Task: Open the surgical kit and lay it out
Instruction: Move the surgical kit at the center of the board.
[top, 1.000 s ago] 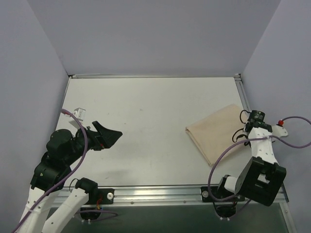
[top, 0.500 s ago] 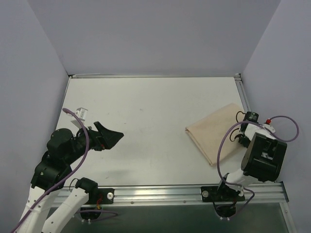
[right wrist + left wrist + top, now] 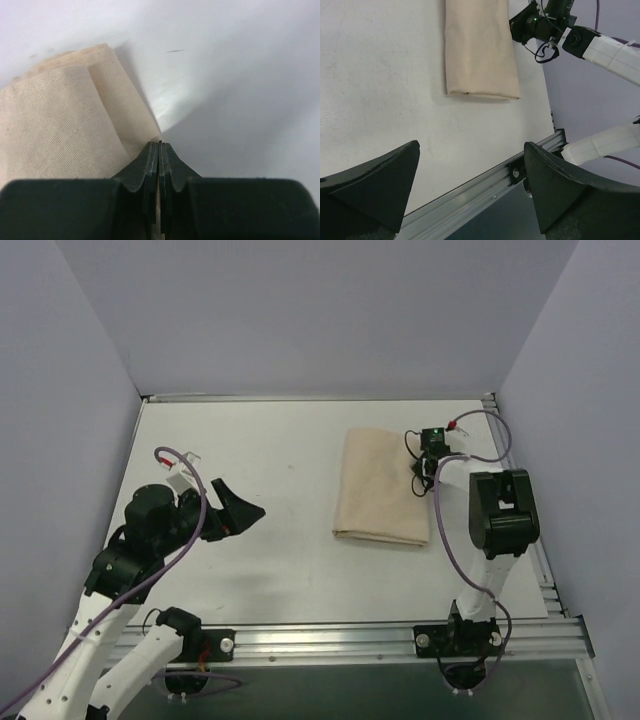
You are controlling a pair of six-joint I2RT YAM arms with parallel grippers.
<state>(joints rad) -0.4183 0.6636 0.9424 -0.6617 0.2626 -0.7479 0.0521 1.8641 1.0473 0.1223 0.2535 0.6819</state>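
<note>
Your right gripper (image 3: 424, 476) has its fingers (image 3: 172, 165) pressed together on the right-hand edge of the beige cloth wrap (image 3: 382, 495). The right wrist view shows a sliver of fabric caught between them. The wrap lies flat as a folded rectangle on the white table (image 3: 270, 440), right of centre, with its long side running front to back. Your left gripper (image 3: 238, 512) hangs over the table's left part, well apart from the wrap, its fingers spread wide and holding nothing.

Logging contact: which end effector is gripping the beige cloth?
The right end effector, closed on the edge of the cloth wrap; the left end effector hangs open, apart from it.
</note>
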